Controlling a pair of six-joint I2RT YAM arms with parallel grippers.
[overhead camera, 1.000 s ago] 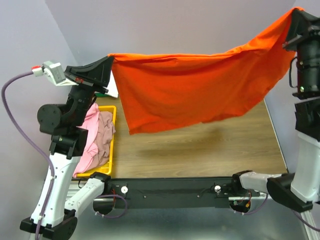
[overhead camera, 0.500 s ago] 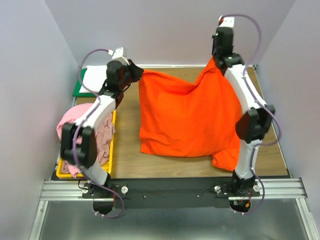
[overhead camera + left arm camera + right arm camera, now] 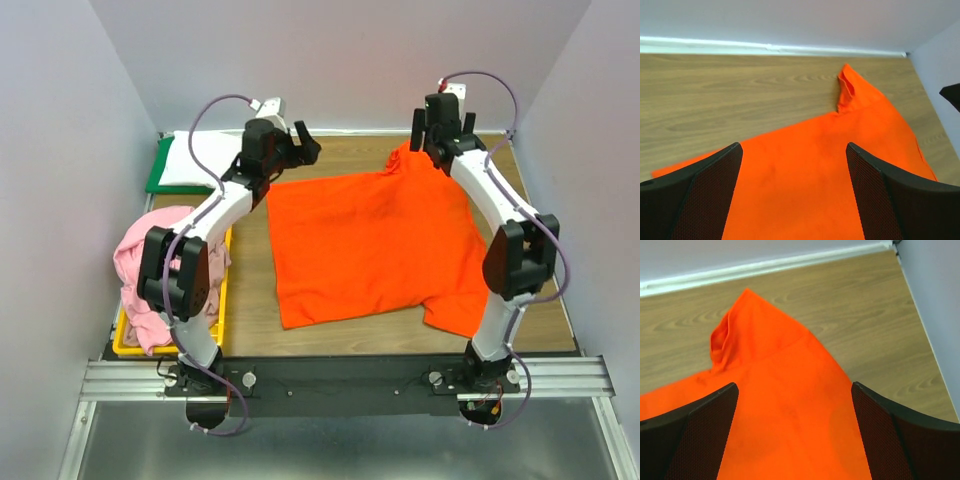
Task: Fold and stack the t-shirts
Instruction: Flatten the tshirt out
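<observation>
The bright orange t-shirt (image 3: 370,245) lies spread flat on the wooden table, with a small peak of cloth standing up at its far right corner (image 3: 403,158). My left gripper (image 3: 300,143) hovers open over the shirt's far left corner. In the left wrist view the left gripper (image 3: 792,148) holds nothing, with orange cloth (image 3: 860,130) below it. My right gripper (image 3: 437,140) is open above the far right corner, and the right wrist view shows the right gripper (image 3: 793,387) empty over the shirt (image 3: 775,350). A white t-shirt (image 3: 200,155) lies at the back left. Light pink (image 3: 140,250) and mauve-pink (image 3: 207,265) t-shirts sit heaped at the left.
The yellow bin (image 3: 224,300) holding the pink shirts stands along the table's left edge. A green board (image 3: 157,180) lies under the white shirt at the far left corner. Walls close in the table at the back and on both sides.
Both grippers have opened and let go of the orange t-shirt. It hung stretched between them, came down, and now lies flat on the table. Both arms now reach to the table's far side.
</observation>
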